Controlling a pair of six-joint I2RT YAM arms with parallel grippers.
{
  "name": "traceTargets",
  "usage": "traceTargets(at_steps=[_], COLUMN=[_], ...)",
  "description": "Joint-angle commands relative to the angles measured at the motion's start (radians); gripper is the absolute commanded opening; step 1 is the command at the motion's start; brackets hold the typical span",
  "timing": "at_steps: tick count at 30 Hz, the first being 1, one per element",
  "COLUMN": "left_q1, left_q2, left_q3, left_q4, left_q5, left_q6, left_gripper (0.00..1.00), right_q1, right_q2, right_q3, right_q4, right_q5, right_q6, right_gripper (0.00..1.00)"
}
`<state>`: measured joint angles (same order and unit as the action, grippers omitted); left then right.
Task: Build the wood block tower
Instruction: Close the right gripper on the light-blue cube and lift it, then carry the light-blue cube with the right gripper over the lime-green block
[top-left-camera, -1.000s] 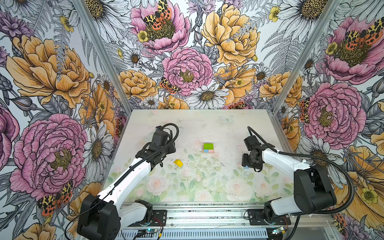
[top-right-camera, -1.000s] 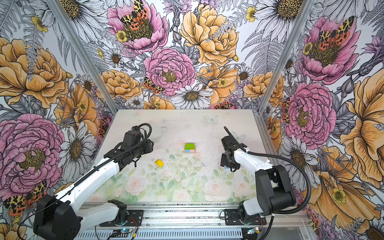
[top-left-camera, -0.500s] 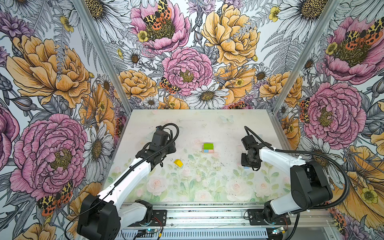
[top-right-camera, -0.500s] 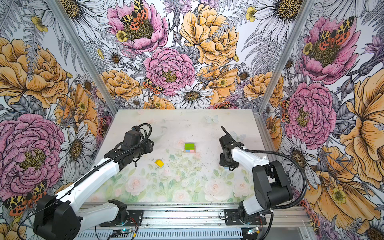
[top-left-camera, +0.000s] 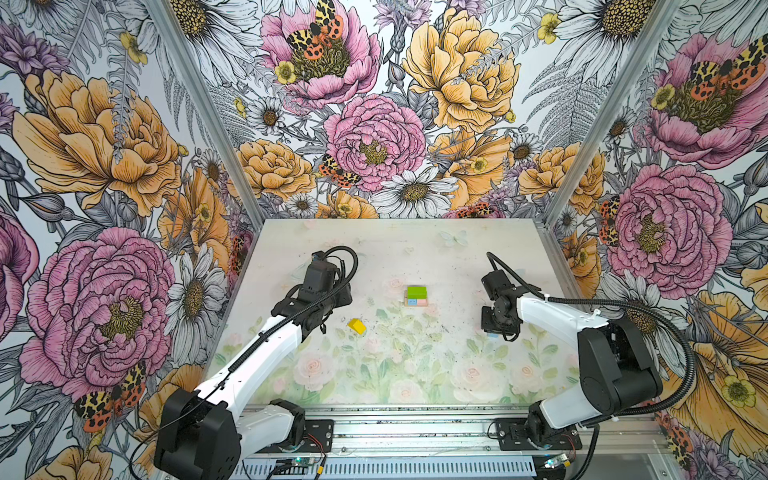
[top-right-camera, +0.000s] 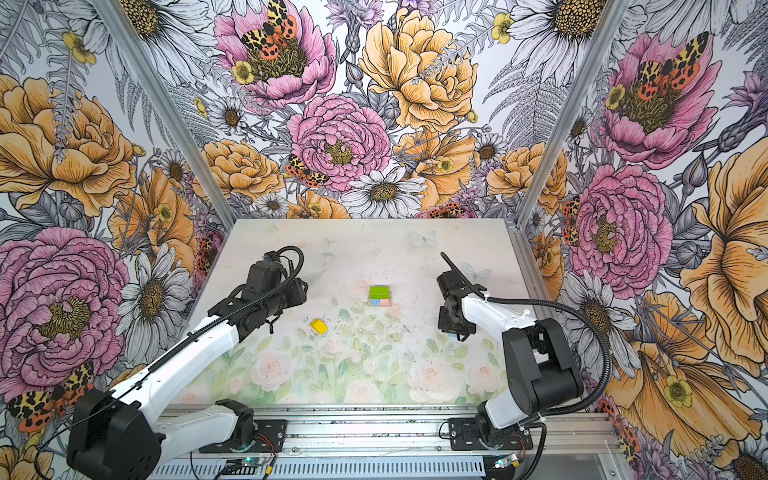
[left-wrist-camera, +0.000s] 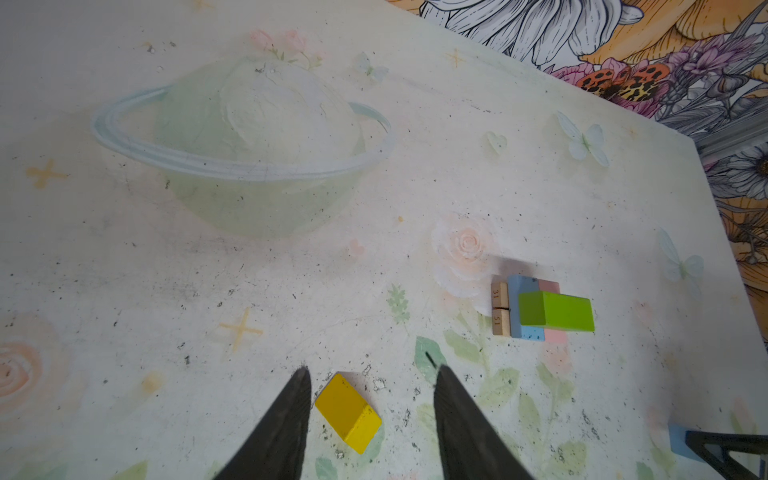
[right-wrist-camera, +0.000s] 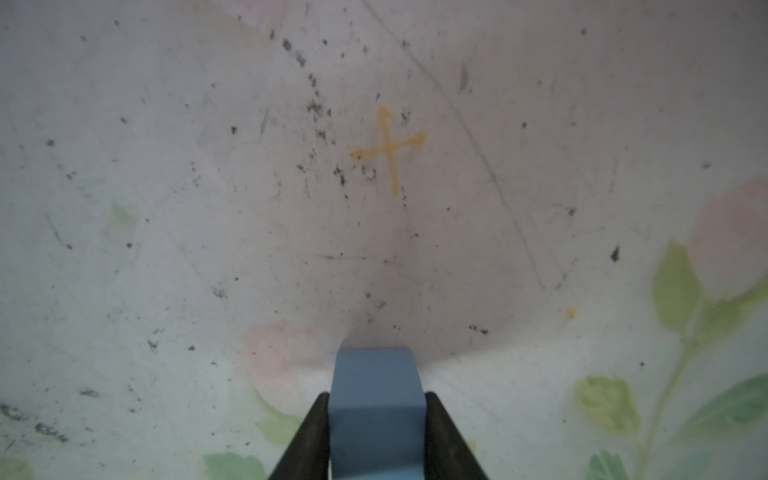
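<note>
Right wrist view: the right gripper (right-wrist-camera: 376, 398) pinches the light blue cube (right-wrist-camera: 376, 419) at the right of the table (right-wrist-camera: 166, 208), well apart from the mid-table tower (top-left-camera: 416, 297), and this fingertip hold could drop it or knock the green brick (left-wrist-camera: 556, 311), while the left gripper (left-wrist-camera: 372, 369) gapes above the yellow roof piece (left-wrist-camera: 348, 411).

Your tower (top-left-camera: 416, 296) has two tan planks (left-wrist-camera: 500, 308) at the bottom, a blue brick (left-wrist-camera: 524, 286) and a pink brick (left-wrist-camera: 550, 286) side by side on them, and a green brick (left-wrist-camera: 556, 311) on top. Your yellow roof piece (top-left-camera: 357, 326) lies apart. The right claw (right-wrist-camera: 376, 401) pinches your blue cube (right-wrist-camera: 376, 374).
</note>
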<state>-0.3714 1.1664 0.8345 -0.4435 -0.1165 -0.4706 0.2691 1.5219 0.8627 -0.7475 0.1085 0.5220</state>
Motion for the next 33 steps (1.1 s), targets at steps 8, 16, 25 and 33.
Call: traceTargets(at_steps=[8,16,25,33], left_q1=[-0.011,-0.011,-0.011,-0.011], left_q2=[0.006,0.01,0.005,0.004], left_q3=[0.003,0.002,-0.001,-0.023], left_q4=[0.023,0.023,0.022,0.053], left_q5=[-0.023,-0.023,-0.026,-0.029], left_q6=[0.018,0.018,0.019,0.034], left_gripper=[0.5,0.5,0.5,0.5], right_q1=[0.007,0.007,0.013,0.054], right_q2=[0.015,0.02,0.003,-0.056], right_q3=[0.01,0.01,0.019,0.118], right_q4=[0.029,0.032,0.031,-0.064], right_q5=[-0.003,-0.006,-0.033,-0.037], right_q6=[0.002,0.001,0.002,0.011], right_gripper=[0.35,0.36,0.03,0.0])
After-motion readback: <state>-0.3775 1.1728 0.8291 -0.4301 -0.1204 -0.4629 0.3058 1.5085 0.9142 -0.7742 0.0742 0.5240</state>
